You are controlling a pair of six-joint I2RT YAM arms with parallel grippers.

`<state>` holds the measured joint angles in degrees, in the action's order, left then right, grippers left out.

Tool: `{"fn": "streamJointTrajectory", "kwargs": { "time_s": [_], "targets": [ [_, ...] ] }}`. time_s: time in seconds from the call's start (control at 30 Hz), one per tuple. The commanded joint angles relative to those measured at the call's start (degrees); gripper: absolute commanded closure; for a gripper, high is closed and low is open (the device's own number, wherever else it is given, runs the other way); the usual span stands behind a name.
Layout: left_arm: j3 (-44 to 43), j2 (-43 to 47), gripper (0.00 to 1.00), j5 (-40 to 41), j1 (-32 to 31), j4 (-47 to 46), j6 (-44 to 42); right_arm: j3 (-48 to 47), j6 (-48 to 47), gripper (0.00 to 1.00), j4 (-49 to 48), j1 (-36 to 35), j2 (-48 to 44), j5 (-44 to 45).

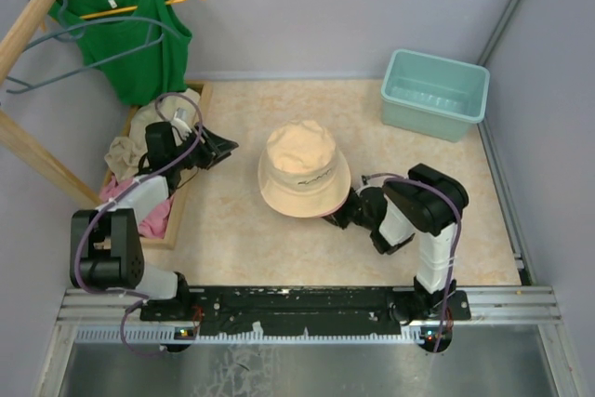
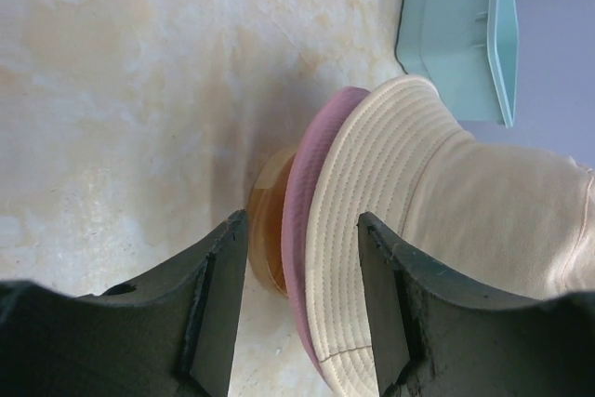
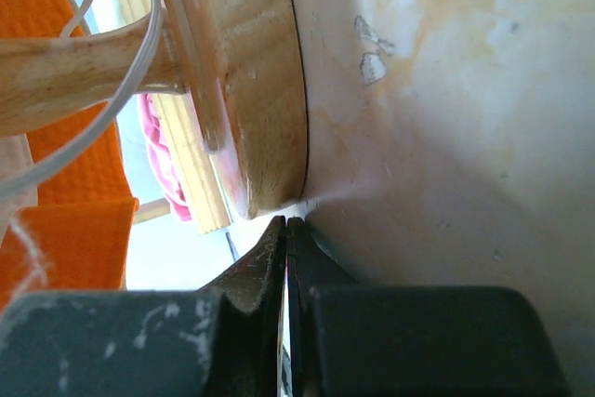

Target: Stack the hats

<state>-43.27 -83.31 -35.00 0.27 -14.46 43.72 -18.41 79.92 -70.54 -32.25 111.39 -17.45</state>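
Top hat (image 1: 299, 170): we see beige, small dark logo.
Hat below (image 2: 302, 192): pink.
Bin (image 1: 434, 93): pale teal.
Tank top (image 1: 130, 44): green.
Table (image 1: 279, 258): cream, marbled.

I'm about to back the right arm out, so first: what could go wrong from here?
1. The right gripper, shut, sits under the brim of the beige hat beside the wooden base. Backing out could catch the brim and drag the stack askew.
2. The pink brim pokes out on one side under the beige hat, so a nudge may slide the hats off centre.
3. The left gripper is open and aimed at that brim. Advancing could hook it.
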Motion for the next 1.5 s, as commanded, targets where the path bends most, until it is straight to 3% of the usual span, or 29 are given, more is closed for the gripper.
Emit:
{"fn": "streamJointTrajectory", "kwargs": {
  "time_s": [0.0, 0.37, 0.53, 0.87, 0.93, 0.97, 1.0, 1.03, 1.13, 1.23, 1.27, 1.33, 1.37, 1.47],
  "targets": [
    [-1.72, 2.45, 0.43, 1.05, 1.41, 2.78, -3.72, -7.72, -0.59, 1.0, -3.37, -0.35, 3.86, 9.32],
    [-1.19, 1.24, 0.43, 2.02, 4.02, 4.46, -6.39, -24.11, -1.98, 1.0, 7.65, 0.31, 9.0, 9.79],
    [-1.71, 0.95, 0.43, 2.41, 4.68, 4.91, -7.38, -26.25, -3.69, 1.0, 11.01, 2.7, 8.15, 8.07],
    [3.04, 6.91, 0.42, 8.25, 4.64, 4.62, -11.24, -6.15, -10.52, 1.0, 22.68, 5.33, -15.67, 8.31],
    [3.72, 9.04, 0.4, 10.8, 4.66, 4.71, -12.46, -3.11, -13.49, 1.0, 28.33, 6.21, -24.29, 8.96],
    [3.99, 9.84, 0.38, 11.82, 4.66, 4.66, -13.04, -2.82, -15.86, 1.0, 33.21, 6.42, -28.48, 9.79],
    [4.3, 10.72, 0.14, 12.99, 4.68, 4.7, -13.58, -3.43, -19.51, 1.0, 41.82, 6.49, -34.17, 10.97],
    [4.74, 11.66, 0.02, 14.53, 4.62, 4.57, -14.05, -4.73, -24.01, 0.93, 48.29, 6.54, -38.36, 12.52],
    [7.3, 14.9, 0.0, 18.41, 4.64, 0.61, -15.91, -10.61, -37.61, 0.53, 65.09, 6.67, -48.08, 18.81],
    [8.35, 15.84, 0.0, 24.44, 4.65, -3.3, -16.8, -16.42, -48.3, 0.26, 76.83, 6.81, -53.07, 25.01],
    [8.77, 15.23, 0.0, 28.16, 4.65, -5.28, -16.22, -18.16, -50.01, 0.04, 79.77, 6.89, -54.05, 27.0],
    [10.99, 12.33, 0.0, 32.16, 4.65, -11.42, -14.0, -19.29, -51.42, 0.01, 84.13, 7.42, -56.13, 31.41],
    [12.95, 10.33, 0.0, 30.56, 4.6, -18.85, -18.62, -19.37, -52.04, 0.01, 84.4, 7.67, -56.64, 31.67],
    [18.22, 1.7, 0.01, 17.77, 4.51, -40.58, -32.41, -19.35, -52.68, 0.01, 83.12, 9.07, -58.14, 31.58]
  ]
}}
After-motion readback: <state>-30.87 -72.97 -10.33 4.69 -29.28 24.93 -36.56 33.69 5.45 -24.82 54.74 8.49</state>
